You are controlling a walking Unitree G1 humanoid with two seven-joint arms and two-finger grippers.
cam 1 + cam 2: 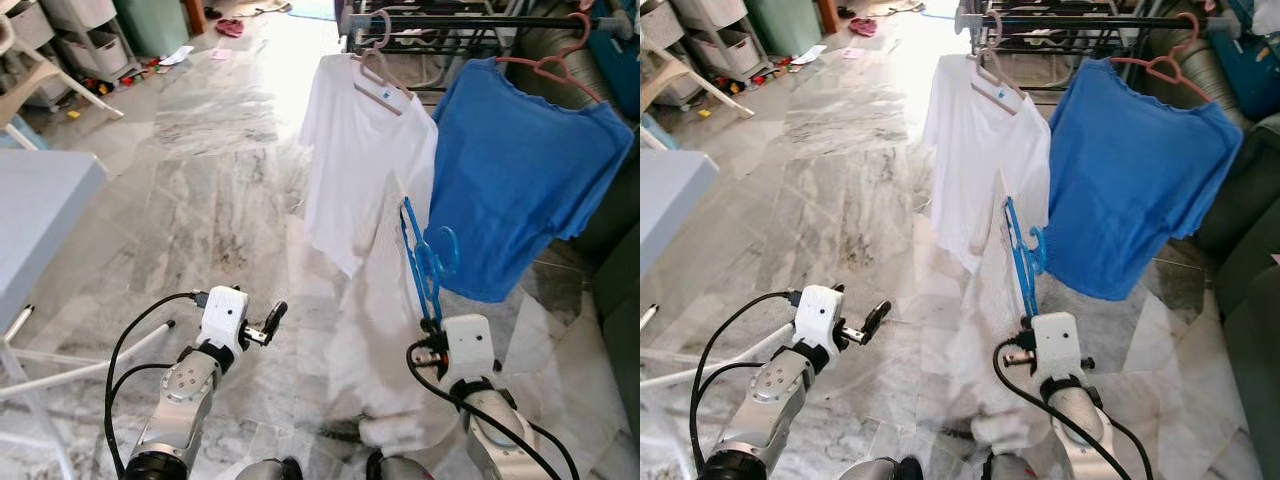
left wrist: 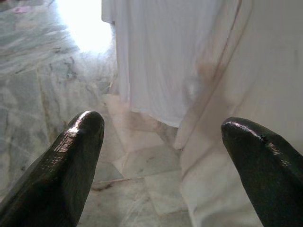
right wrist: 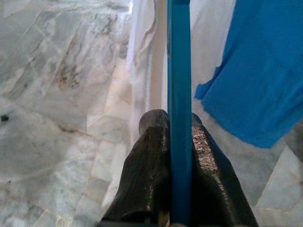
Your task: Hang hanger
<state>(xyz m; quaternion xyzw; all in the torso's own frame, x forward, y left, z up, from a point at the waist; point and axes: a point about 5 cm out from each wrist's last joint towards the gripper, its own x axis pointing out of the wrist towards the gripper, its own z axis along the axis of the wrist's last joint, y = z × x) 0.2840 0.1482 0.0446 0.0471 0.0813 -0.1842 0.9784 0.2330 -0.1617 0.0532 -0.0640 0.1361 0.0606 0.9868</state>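
Note:
A blue plastic hanger [image 1: 422, 262] stands upright in my right gripper [image 1: 432, 322], which is shut on its lower bar; the right wrist view has the blue bar [image 3: 179, 109] clamped between both fingers. A pale cream garment [image 1: 375, 350] drapes from the hanger down to the floor. Ahead stands a dark clothes rack [image 1: 470, 22] carrying a white T-shirt [image 1: 362, 160] on a pink hanger and a blue T-shirt [image 1: 515, 180] on another pink hanger. My left gripper [image 1: 270, 322] is held low at the left, open and empty, its fingers [image 2: 75, 151] spread wide.
Marble floor [image 1: 200, 180] stretches ahead to the left. A grey table [image 1: 40, 210] with white legs stands at the left edge. Storage bins and small clutter [image 1: 90, 50] sit at the far left. A dark sofa edge [image 1: 620, 300] borders the right side.

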